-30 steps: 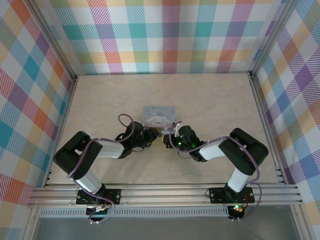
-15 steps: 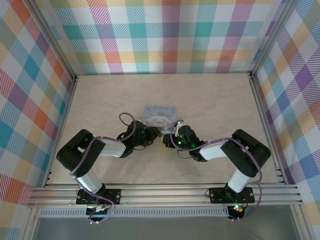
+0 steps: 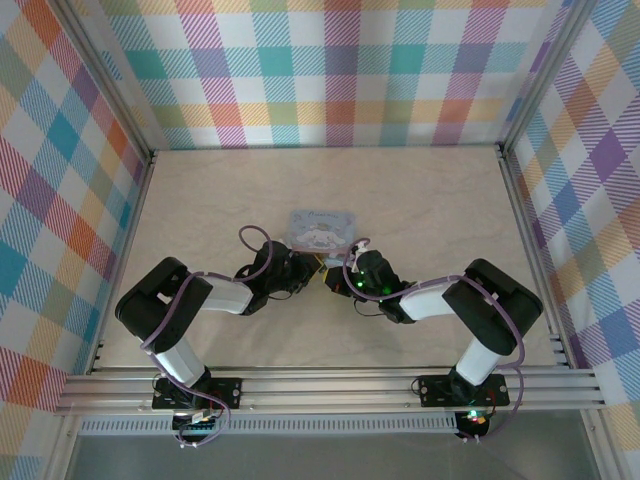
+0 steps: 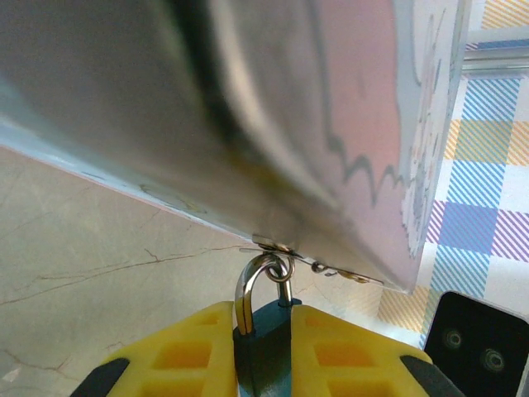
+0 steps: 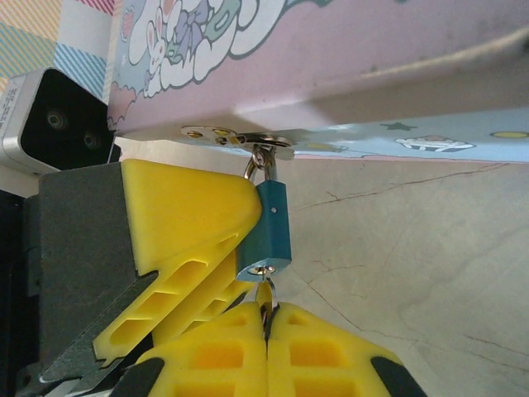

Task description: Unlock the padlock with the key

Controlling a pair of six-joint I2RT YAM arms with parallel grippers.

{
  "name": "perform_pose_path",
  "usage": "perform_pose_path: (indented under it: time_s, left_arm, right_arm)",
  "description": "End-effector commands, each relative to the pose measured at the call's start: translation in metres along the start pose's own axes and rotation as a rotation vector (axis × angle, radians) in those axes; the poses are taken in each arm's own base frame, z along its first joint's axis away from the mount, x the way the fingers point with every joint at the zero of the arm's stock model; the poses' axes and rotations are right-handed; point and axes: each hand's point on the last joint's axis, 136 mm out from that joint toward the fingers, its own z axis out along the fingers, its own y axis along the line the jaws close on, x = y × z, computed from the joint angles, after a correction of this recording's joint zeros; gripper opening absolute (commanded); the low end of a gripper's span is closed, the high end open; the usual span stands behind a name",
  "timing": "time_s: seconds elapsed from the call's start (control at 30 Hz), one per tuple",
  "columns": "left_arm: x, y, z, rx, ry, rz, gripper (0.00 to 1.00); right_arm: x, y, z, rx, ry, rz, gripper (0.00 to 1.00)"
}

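The dark blue padlock (image 5: pixel 271 227) hangs by its silvery shackle (image 4: pixel 252 285) from the hasp of the tin box (image 3: pixel 319 228). My left gripper (image 4: pixel 263 331) is shut on the padlock body, one yellow finger on each side. The left gripper's fingers (image 5: pixel 186 223) show in the right wrist view, beside the lock. My right gripper (image 5: pixel 266 318) is shut on the thin silvery key (image 5: pixel 264 295). The key's tip sits at the keyhole in the lock's bottom face. In the top view both grippers meet just in front of the box, the left gripper (image 3: pixel 306 268) facing the right gripper (image 3: pixel 338 276).
The light blue cartoon-print tin box is tilted up over the marble-pattern table (image 3: pixel 420 200). Checkered walls (image 3: pixel 330 70) close in the back and both sides. An aluminium rail (image 3: pixel 330 385) runs along the near edge by the arm bases.
The tin box and both grippers have barely moved. My left gripper has closed further; the right grip looks unchanged.
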Motion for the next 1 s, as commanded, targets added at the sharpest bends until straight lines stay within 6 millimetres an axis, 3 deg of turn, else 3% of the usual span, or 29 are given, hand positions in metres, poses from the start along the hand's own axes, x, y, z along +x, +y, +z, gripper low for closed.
perform_pose_path:
  time_s: [0.0, 0.23, 0.47, 0.67, 0.8, 0.97]
  left_arm:
    - [0.007, 0.001, 0.005, -0.026, 0.019, -0.028, 0.00]
    - [0.007, 0.000, 0.004, -0.039, 0.019, -0.074, 0.00]
    - [0.007, -0.001, 0.002, -0.043, 0.019, -0.097, 0.00]
    - [0.008, -0.007, 0.000, -0.034, 0.027, -0.117, 0.00]
    - [0.009, -0.010, -0.002, -0.043, 0.035, -0.131, 0.00]
    - [0.010, -0.016, -0.004, -0.042, 0.045, -0.137, 0.00]
  right_arm:
    - [-0.008, 0.032, -0.007, -0.078, -0.004, -0.100, 0.16]
    - [-0.013, 0.004, -0.024, 0.049, -0.006, -0.222, 0.35]
    - [-0.036, 0.014, -0.051, 0.130, -0.072, -0.585, 0.57]
    - [-0.046, 0.034, -0.064, 0.133, -0.166, -0.985, 0.60]
    - [-0.029, 0.039, -0.056, 0.136, -0.156, -1.324, 0.59]
    - [-0.007, 0.031, -0.042, 0.171, -0.105, -1.667, 0.60]
